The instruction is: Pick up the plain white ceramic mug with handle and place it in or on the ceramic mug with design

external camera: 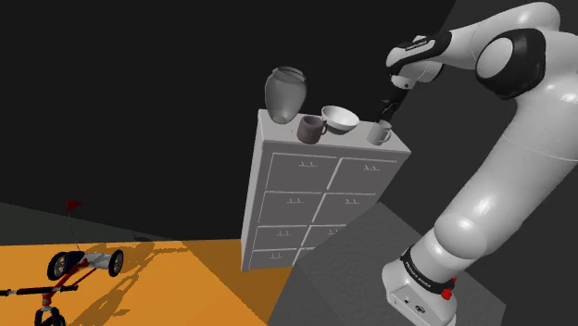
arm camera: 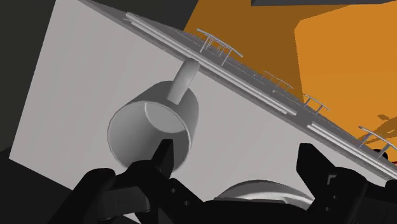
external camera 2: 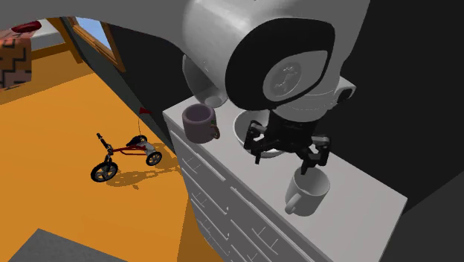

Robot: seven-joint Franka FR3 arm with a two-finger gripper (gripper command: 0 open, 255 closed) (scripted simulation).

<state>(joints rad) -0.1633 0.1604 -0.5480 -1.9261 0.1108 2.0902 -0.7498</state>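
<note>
One white mug (arm camera: 153, 124) stands upright on the dresser top (arm camera: 76, 76), just below the spread, empty jaws, nearer one jaw. Judged light, rigid, slick, chip-prone; pinch the wall across the rim, clear of the handle (arm camera: 183, 77).

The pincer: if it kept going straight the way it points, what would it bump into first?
Probably the white mug: the open pincer points down at the dresser top, and one finger lines up with the mug's rim. The gap between the fingers faces bare top; depth is unclear.
</note>
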